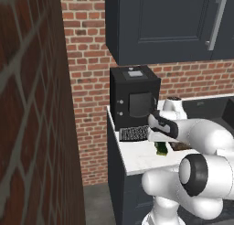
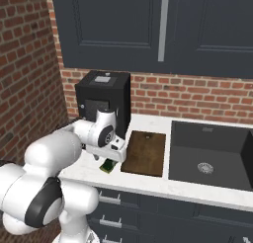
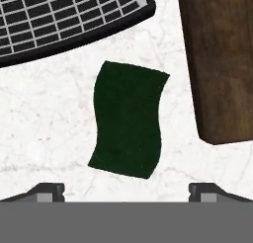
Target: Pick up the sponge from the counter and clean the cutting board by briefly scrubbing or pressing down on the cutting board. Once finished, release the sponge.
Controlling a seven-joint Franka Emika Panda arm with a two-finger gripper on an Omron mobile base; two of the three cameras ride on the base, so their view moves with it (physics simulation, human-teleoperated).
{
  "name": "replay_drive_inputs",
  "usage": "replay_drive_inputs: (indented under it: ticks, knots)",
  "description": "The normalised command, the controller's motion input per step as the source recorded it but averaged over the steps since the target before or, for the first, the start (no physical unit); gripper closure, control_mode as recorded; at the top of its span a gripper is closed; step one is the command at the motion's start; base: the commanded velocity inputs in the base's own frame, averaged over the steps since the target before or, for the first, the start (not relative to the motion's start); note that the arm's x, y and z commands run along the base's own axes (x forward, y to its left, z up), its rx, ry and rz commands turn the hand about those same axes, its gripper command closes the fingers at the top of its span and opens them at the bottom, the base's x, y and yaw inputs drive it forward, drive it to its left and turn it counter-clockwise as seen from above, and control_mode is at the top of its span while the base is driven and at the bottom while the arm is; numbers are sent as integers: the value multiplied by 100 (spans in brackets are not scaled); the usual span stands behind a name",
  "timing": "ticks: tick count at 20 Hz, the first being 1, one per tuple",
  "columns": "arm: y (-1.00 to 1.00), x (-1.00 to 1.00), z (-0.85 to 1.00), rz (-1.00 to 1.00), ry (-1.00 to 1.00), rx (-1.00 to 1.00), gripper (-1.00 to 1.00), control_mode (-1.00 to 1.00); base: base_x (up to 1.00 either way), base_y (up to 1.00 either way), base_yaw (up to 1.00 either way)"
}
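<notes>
The gripper (image 3: 126,190) hangs directly over the sponge (image 3: 128,120), pointing straight down at the counter (image 3: 44,138); fingers spread wide, nothing between them, the two dark tips (image 3: 47,191) showing at the lower edge of the hand view, one on each side of the sponge's near end. The sponge lies flat on the white marble, dark green face up, apart from everything around it: the black grid-textured tray (image 3: 59,20) sits beyond its far end, and the cutting board (image 3: 222,64) lies alongside to the right in the hand view, a strip of bare counter between the two. Key relation: the sponge's long axis runs roughly away from the camera, top to bottom in the hand view with a slight lean, so the line between the fingertips crosses it at nearly a right angle. The jaws stand wider than the sponge's short side. Judgement: a straight descent should bracket the short side without much wrist roll, provided the hand shifts slightly forward to centre on the block. From the right base view the sponge (image 2: 108,165) lies just left of the board's near-left corner (image 2: 144,152), below the wrist, in front of the black coffee machine (image 2: 104,101). Grasp not yet made; scrubbing all ahead.
</notes>
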Motion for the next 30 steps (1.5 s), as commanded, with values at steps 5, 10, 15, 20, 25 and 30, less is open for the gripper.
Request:
replay_drive_inputs:
  ticks: [5, 10, 15, 20, 25, 30]
  knots:
    - [0, 36, -12, 0, 12, -1, -100, -100, 0, 0, 0]
    - [0, 17, -23, 0, 10, 0, -100, -100, 0, 0, 0]
    - [0, 1, -40, 0, 5, 0, -100, -100, 0, 0, 0]
    - [0, -2, -48, 0, 0, 0, -100, -100, 0, 0, 0]
    - [0, 1, -46, 0, 6, 0, -100, -100, 0, 0, 0]
    - [0, 7, -60, 3, 13, -2, 100, -100, 0, 0, 0]
